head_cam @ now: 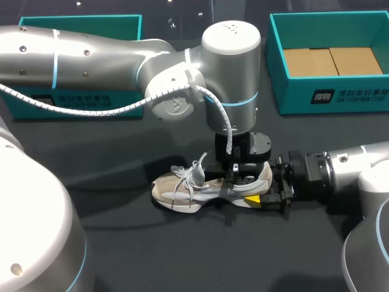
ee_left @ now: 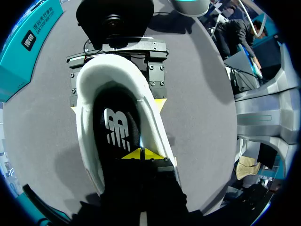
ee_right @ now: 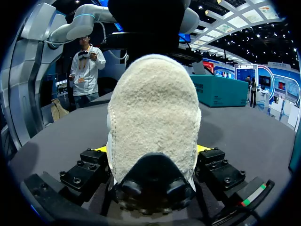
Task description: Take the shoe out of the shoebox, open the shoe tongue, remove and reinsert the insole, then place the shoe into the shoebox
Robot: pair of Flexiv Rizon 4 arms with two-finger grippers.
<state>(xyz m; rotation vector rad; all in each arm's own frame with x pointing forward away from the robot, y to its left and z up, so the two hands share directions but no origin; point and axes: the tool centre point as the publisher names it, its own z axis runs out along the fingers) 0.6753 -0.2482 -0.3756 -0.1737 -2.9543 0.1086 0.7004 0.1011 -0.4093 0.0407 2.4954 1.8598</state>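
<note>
- Your shoe (head_cam: 194, 188) rests on its sole on the dark surface (head_cam: 121, 243), outside both boxes. Its toe points to your left arm's side and its heel to the right. The white laces (head_cam: 193, 170) stand loose over the tongue.
- In the head view your left hand (head_cam: 234, 176) comes straight down into the shoe's opening, and its own black body hides the fingertips.
- The left wrist view fills that gap. It looks down into the opening, where the black insole (ee_left: 115, 129) lies inside the shoe (ee_left: 89, 141). The left hand (ee_left: 141, 154) has its 2 yellow tips pressed together at the insole's edge, against the collar's inner wall. You cannot tell whether anything thin is pinched between them.
- Your right hand (head_cam: 258, 198) lies low on the surface at the heel, and the head view shows only 1 of its yellow tips.
- The left wrist view shows both tips of the right hand (ee_left: 117, 106), 1 against each side of the heel, so this hand is clamped on the shoe.
- In the right wrist view the cream, fuzzy back of the shoe (ee_right: 153, 108) fills the space between the fingers of the right hand (ee_right: 153, 148), with a sliver of yellow on either side. The insole and the left hand's tips are hidden from here.
- At the surface's far edge, the head view shows 2 teal boxes. The right shoebox (head_cam: 328, 97) is open with brown cardboard (head_cam: 331, 61) on its floor. The left shoebox (head_cam: 79, 27) sits partly behind your left arm.
</note>
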